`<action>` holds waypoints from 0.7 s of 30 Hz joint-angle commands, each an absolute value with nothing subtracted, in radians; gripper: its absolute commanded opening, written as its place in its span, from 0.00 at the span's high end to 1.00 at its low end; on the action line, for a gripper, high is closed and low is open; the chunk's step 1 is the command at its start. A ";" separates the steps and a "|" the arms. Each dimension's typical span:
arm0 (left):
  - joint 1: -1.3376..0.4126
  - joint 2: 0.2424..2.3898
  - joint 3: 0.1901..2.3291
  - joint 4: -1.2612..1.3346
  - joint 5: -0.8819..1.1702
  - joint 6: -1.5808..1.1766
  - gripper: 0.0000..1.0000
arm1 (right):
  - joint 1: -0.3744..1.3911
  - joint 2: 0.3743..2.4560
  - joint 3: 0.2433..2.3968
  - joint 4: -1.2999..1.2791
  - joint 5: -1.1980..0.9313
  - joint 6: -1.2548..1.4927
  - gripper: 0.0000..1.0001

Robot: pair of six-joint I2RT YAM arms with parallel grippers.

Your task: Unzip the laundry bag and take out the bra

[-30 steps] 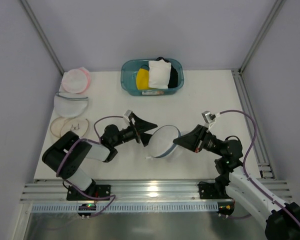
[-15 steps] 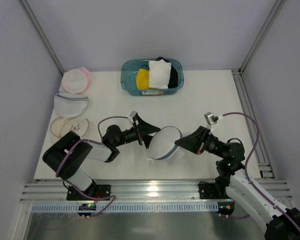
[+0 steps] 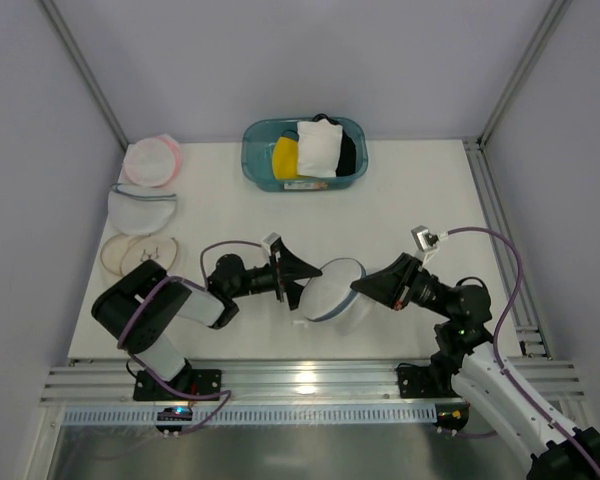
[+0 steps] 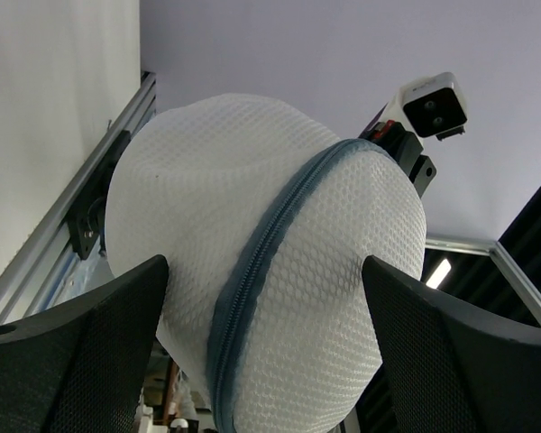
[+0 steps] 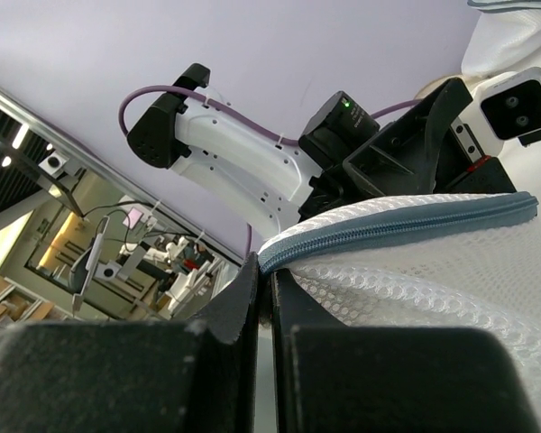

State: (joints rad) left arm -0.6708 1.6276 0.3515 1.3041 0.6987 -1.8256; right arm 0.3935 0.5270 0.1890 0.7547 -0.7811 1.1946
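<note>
Bag [image 3: 332, 288] held on edge, zip [image 4: 269, 248] shut: unzip step.
R gripper [image 5: 263, 275] pinches rim; L gripper [image 4: 261, 271] spread wide around bag. Next, L prob. needs the puller, unseen.

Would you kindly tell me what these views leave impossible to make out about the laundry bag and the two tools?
1. The bra: no view shows it; the white mesh of the laundry bag hides its contents.
2. The zipper pull: in the right wrist view the right tool covers the rim's end, apparently shut on it.
3. The left tool: in the left wrist view its fingers straddle the bag, whose bulge hides any contact.
</note>
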 commanded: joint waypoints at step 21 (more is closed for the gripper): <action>-0.718 1.640 0.388 1.392 0.660 -1.691 1.00 | 0.385 0.460 0.480 -0.274 -0.318 0.652 0.59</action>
State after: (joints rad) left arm -0.7002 1.6341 0.3695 1.2861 0.6464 -1.7962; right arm 0.3912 0.4515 0.3790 0.1879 -0.5930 0.9096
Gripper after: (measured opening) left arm 0.026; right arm 0.240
